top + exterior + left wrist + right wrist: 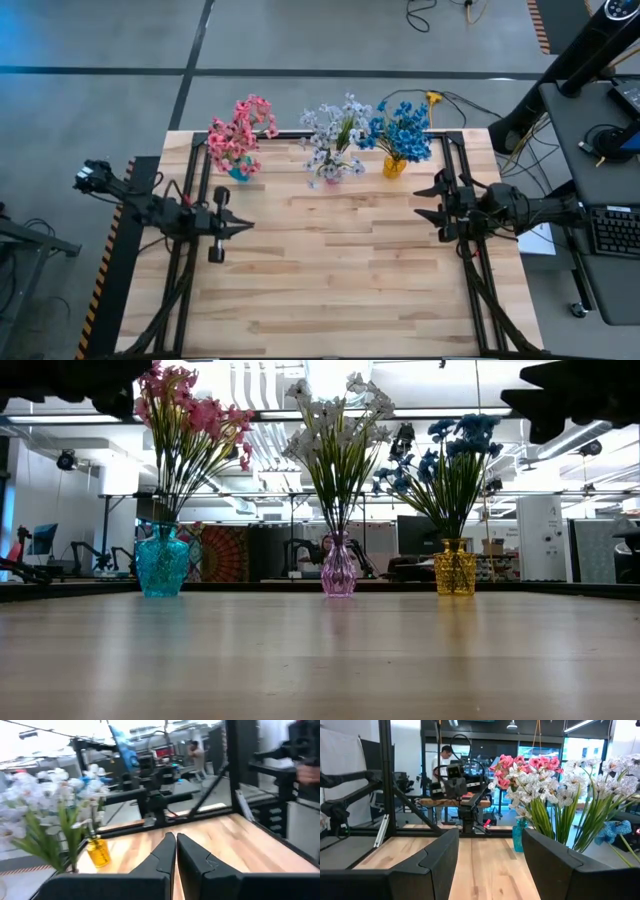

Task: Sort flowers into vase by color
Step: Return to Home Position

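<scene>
**A:** What are the two grippers doing?

**B:** The left gripper (243,226) hangs over the table's 9 o'clock side. Its dark fingers (162,855) are pressed tip to tip with nothing between them. The right gripper (422,201) is opposite at 3 o'clock with its jaws half open, and it holds nothing either. Both sit raised off the boards and touch no stem or vase.

**A:** And the flowers?

**B:** They stand in a row along the 12 o'clock edge. The pink flowers (240,135) are in the teal-blue vase (162,565) at about 11. The white flowers (335,135) are in the pink vase (338,568) at 12. The blue flowers (402,130) are in the yellow vase (455,570) at about 1.

**A:** Is anything in the way?

**B:** Only bare wooden table (330,270) lies between the grippers and the vases, which stand well apart from both. From above, the white and blue sprays overlap at their edges, but I can't tell whether they touch.

**A:** What is it all made of?

**B:** The vases are translucent and ribbed, like coloured glass, and the pink one has a round belly and narrow neck. The teal-blue one is the widest. The stems are thin and green and fan outward, ending in clusters of small blossoms. The tabletop is pale jointed planks, with a black metal frame (461,150) along its sides.
</scene>
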